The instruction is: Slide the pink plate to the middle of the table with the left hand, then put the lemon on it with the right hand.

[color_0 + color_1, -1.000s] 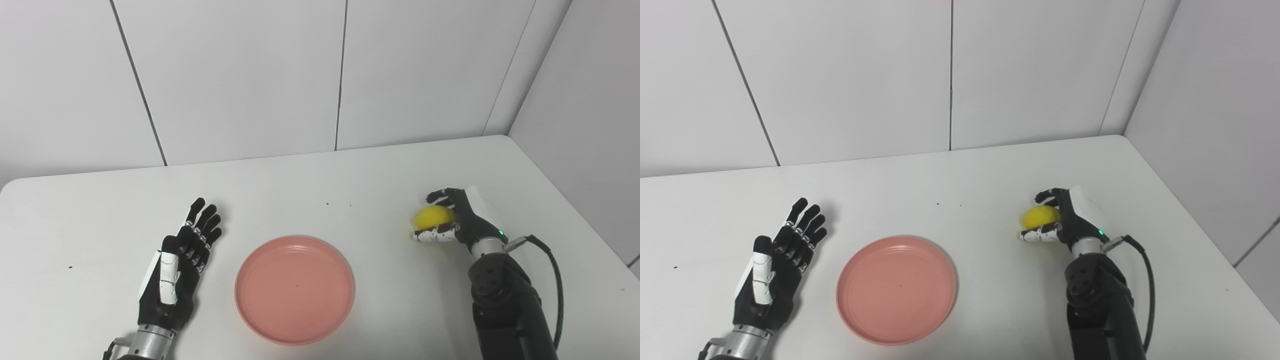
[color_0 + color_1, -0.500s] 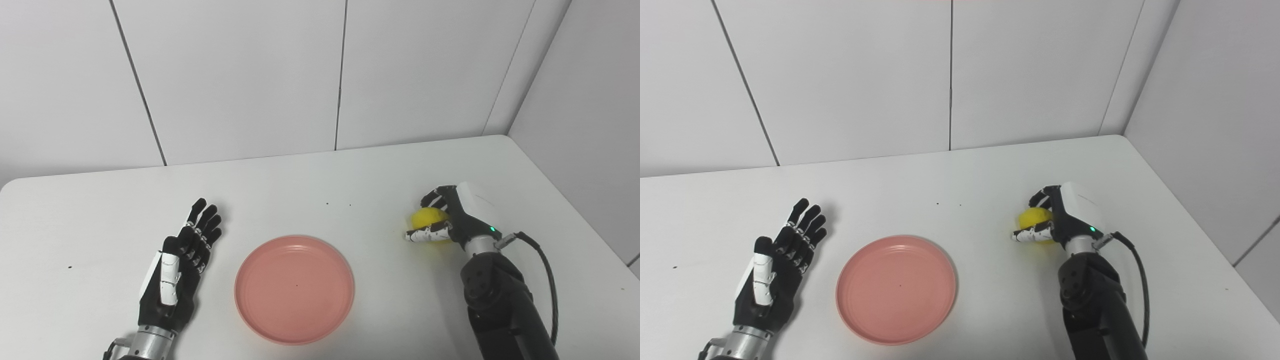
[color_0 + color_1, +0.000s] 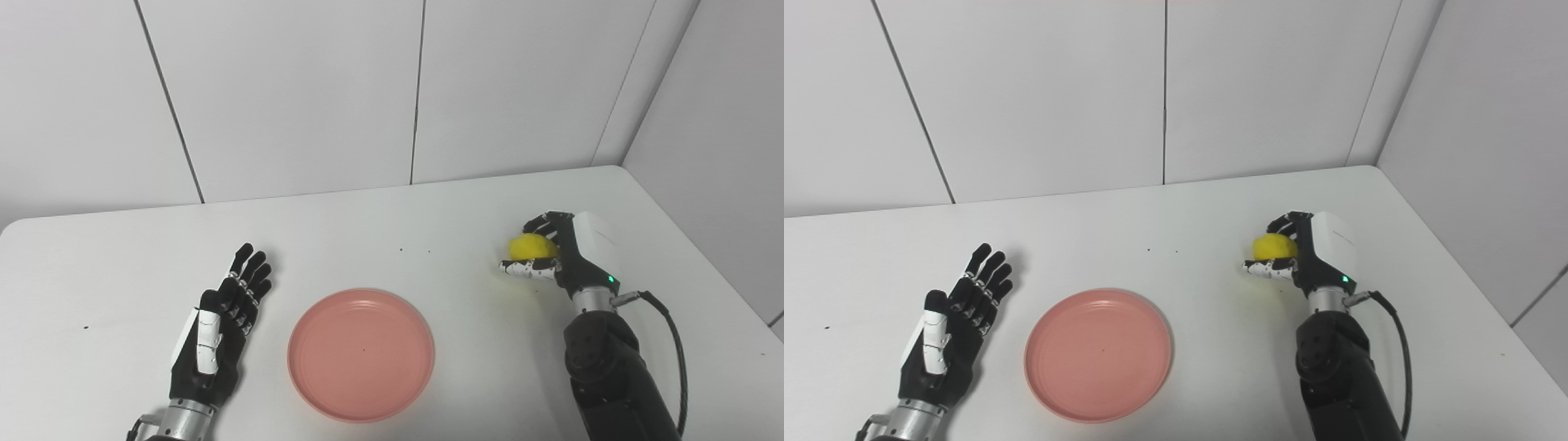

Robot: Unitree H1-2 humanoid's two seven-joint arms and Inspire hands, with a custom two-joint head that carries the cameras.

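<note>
Fingers [image 3: 539, 267] of right hand [image 3: 566, 254] clamped on lemon [image 3: 533, 246] near table [image 3: 367, 220] right edge; could roll free short of pink plate [image 3: 361, 355]; left hand [image 3: 220, 318] splayed, idle.

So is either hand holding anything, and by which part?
The right hand holds the lemon, fingers over its top, thumb beneath. The left hand holds nothing.

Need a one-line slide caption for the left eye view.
Right robot hand grips the lemon; pink plate sits mid-table, left robot hand open beside it.
</note>
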